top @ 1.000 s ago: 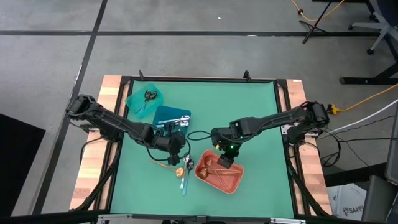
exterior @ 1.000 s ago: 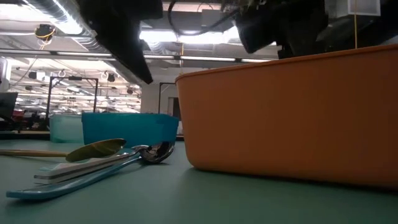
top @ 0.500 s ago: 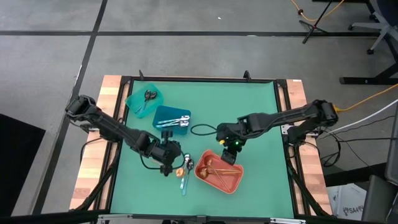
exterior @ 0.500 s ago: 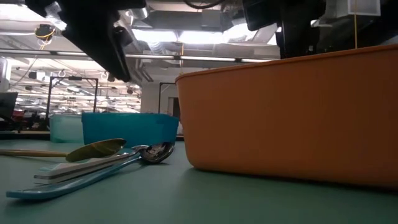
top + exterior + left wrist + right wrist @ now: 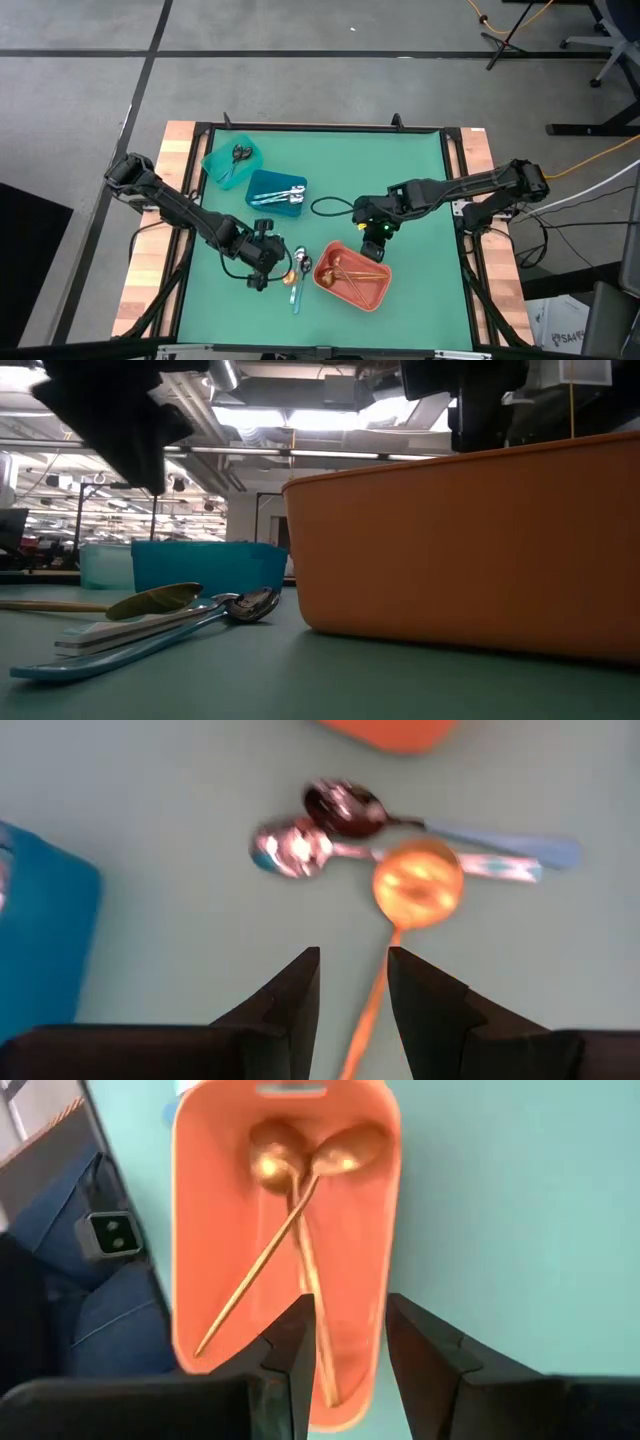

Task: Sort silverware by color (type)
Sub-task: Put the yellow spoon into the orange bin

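Observation:
Three utensils lie flat on the green mat just left of the coral bin (image 5: 352, 277): a copper spoon (image 5: 418, 885), a silver spoon (image 5: 295, 848) and a dark-bowled spoon with a light-blue handle (image 5: 345, 808). Two more copper spoons (image 5: 300, 1190) lie crossed inside the coral bin. My left gripper (image 5: 262, 262) (image 5: 353, 990) is open and hovers over the copper spoon's handle, one finger showing on either side of it, clear of the mat. My right gripper (image 5: 375, 232) (image 5: 348, 1350) is open, above the mat at the bin's far side.
A teal bin (image 5: 230, 160) holding dark utensils and a blue bin (image 5: 276, 190) holding silver ones stand on the far left of the mat. A black cable loop (image 5: 325, 208) lies by the right arm. Open mat stretches to the right and far side.
My left gripper has travelled from beside the blue bin toward the near edge and a little left, ending over the loose spoons. My right gripper has drawn back from above the coral bin toward the far edge. The utensils on the mat have stayed put.

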Available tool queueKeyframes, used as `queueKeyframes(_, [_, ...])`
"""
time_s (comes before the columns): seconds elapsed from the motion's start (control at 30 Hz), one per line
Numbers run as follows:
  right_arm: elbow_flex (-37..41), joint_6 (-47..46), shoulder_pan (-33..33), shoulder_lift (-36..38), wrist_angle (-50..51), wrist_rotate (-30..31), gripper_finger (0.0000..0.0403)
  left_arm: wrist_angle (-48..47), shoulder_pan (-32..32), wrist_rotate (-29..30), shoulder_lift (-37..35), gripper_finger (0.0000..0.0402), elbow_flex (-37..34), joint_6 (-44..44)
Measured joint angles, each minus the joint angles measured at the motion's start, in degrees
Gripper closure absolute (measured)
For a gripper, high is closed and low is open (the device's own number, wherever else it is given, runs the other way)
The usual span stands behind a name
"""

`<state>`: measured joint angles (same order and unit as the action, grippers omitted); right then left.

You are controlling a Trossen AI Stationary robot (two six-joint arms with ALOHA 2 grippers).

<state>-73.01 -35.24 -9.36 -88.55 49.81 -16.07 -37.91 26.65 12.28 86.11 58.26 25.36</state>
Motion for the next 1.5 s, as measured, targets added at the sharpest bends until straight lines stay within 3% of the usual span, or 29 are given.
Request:
queueKeyframes(0.2, [0.0,2.76,0.01,1.09,1.03,5.61,0.029,-0.52,1.04,-3.99,0.0,0.0288,0.0,-0.04])
queueKeyframes(0.47, [0.0,6.24,-0.01,1.09,1.4,9.46,0.029,-0.2,2.99,-4.11,0.02,0.0288,-0.29,-0.63])
queueKeyframes(0.73, [0.0,8.73,0.01,1.09,1.33,13.13,0.029,3.37,3.96,-4.11,0.02,0.0288,-5.51,-0.37])
queueKeyframes(1.5, [0.0,9.11,0.01,1.09,0.87,18.62,0.029,28.14,3.91,-4.07,0.04,0.0288,-22.5,-0.44])
